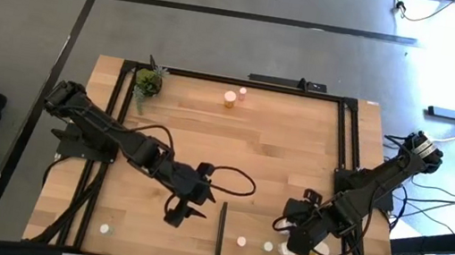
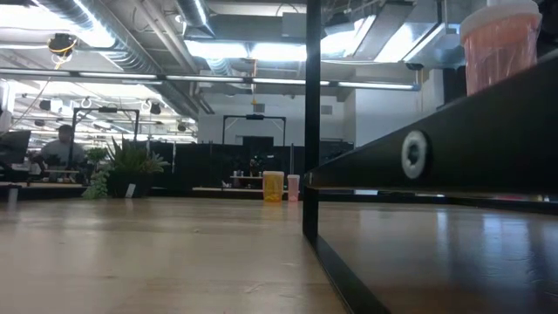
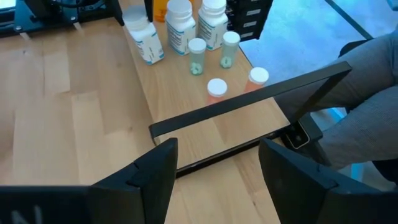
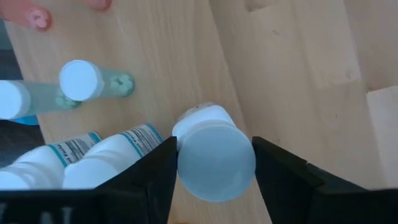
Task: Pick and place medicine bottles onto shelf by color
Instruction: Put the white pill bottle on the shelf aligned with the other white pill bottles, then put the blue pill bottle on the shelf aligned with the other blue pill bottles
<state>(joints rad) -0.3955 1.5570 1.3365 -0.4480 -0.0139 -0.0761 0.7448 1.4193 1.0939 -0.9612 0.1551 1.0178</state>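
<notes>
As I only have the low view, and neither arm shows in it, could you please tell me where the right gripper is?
Observer: The right gripper is at the near right of the table, directly over a white bottle in the cluster.
Operator: Thank you. What stands next to that bottle?
Observer: A pale greenish bottle with a white cap.
Operator: And the left gripper?
Observer: The left gripper hovers open and empty, across the black strip from the cluster.
</notes>
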